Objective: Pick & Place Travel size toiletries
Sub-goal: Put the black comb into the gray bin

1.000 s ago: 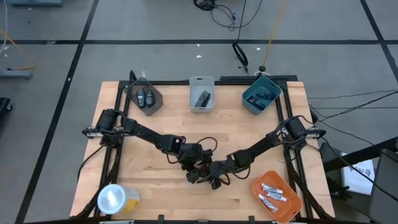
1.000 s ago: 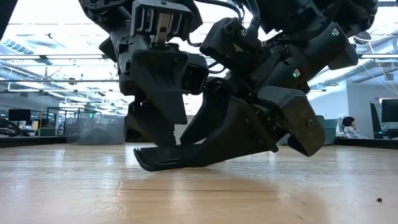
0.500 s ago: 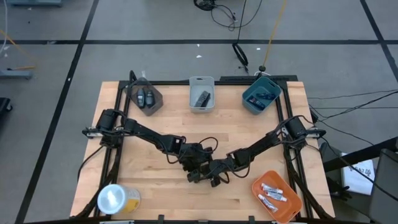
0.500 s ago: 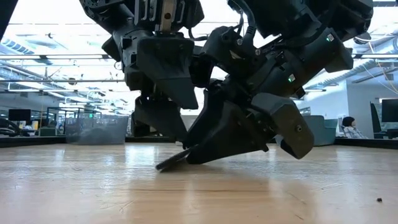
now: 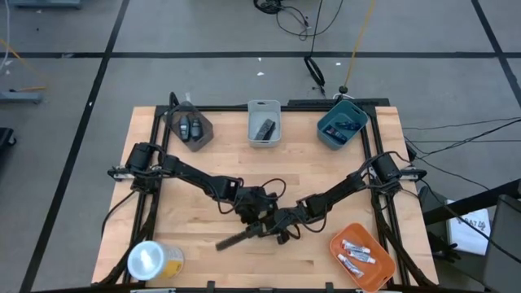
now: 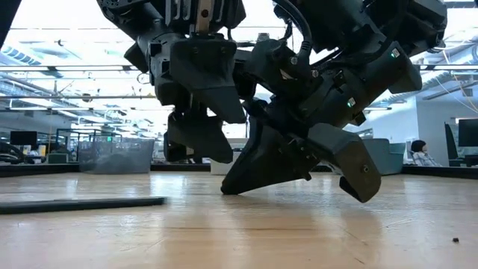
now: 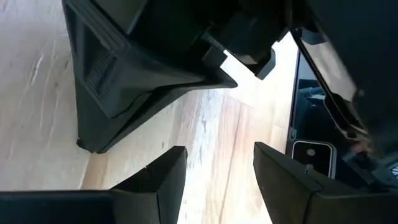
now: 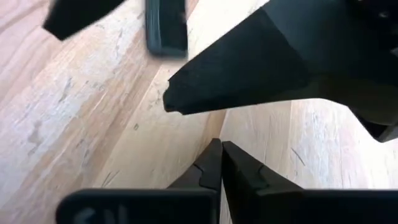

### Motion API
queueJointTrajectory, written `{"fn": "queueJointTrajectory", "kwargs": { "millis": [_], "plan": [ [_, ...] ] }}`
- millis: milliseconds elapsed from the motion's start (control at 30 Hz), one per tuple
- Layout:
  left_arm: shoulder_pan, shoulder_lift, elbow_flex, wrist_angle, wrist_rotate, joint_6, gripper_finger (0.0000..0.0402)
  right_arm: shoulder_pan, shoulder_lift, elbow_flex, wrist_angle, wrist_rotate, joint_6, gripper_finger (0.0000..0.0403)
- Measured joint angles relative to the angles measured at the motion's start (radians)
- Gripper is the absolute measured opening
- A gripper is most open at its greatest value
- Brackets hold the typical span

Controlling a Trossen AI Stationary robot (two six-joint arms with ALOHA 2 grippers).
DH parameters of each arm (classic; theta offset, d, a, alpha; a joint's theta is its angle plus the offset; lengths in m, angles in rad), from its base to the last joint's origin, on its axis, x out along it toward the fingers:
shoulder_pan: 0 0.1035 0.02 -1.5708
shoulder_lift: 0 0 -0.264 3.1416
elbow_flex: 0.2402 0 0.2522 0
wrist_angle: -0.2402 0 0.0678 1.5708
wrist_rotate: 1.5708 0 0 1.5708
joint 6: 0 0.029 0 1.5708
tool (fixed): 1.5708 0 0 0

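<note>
black stick (image 5: 241, 238) flat on table, just beside right gripper (image 5: 278, 231), closed and empty

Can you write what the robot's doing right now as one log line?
black stick: flat on table, unheld | right gripper: shut, empty | left gripper: open, empty

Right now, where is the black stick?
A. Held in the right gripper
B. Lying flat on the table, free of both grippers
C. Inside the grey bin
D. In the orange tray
B: the black stick lies flat on the table, beside the two grippers; the right gripper is shut on nothing and the left gripper holds nothing.
</note>
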Motion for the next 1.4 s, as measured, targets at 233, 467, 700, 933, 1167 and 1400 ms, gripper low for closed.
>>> {"fn": "queueJointTrajectory", "kwargs": {
  "millis": [233, 467, 700, 933, 1167, 1400],
  "plan": [
    [-0.001, -0.023, -0.002, -0.062, 0.045, 0.014, 0.0180, 0.002, -0.006, 0.000, 0.012, 0.003, -0.002, 0.0003],
    [-0.079, -0.186, -0.003, -0.355, -0.058, -0.034, 0.0127, 0.010, -0.058, -0.003, 0.035, -0.077, -0.038, 0.0029],
    [-0.180, -0.247, -0.004, -0.497, -0.246, -0.178, 0.0144, 0.009, -0.066, 0.025, 0.106, -0.181, 0.008, 0.0189],
    [-0.294, -0.178, -0.006, -0.517, -0.316, -0.258, 0.0220, 0.021, -0.068, 0.085, 0.135, -0.183, 0.011, 0.0322],
    [-0.309, -0.088, -0.006, -0.480, -0.315, -0.304, 0.0239, 0.044, -0.001, 0.140, 0.143, -0.181, -0.003, 0.0323],
    [-0.289, -0.029, -0.001, -0.400, -0.311, -0.284, 0.0224, 0.043, 0.007, 0.141, 0.079, -0.125, 0.009, 0.0314]
  ]
}}
